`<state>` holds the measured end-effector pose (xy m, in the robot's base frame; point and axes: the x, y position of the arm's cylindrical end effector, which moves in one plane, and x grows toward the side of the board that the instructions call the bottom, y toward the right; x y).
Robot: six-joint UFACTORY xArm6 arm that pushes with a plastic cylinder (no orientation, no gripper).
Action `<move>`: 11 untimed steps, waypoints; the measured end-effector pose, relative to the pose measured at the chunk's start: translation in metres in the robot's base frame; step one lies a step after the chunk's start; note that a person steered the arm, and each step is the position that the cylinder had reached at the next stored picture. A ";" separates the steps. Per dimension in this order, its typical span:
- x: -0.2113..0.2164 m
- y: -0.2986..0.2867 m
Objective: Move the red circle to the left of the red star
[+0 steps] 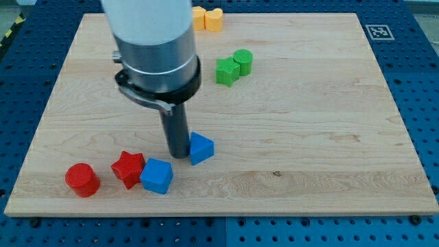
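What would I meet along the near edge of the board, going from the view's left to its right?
Red circle → red star → blue cube, touching the star → my tip → blue block, right beside the tip.

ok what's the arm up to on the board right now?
My tip sits right beside the blue block, just on the view's left of it, not near the red pieces. The red circle already lies to the view's left of the red star, a small gap apart. A second blue block touches the star's right side.
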<state>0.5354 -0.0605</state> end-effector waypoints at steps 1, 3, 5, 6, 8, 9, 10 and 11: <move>0.003 -0.006; -0.012 -0.028; -0.020 -0.091; -0.015 -0.134; 0.060 -0.213; 0.083 -0.208; 0.080 -0.156; 0.071 -0.093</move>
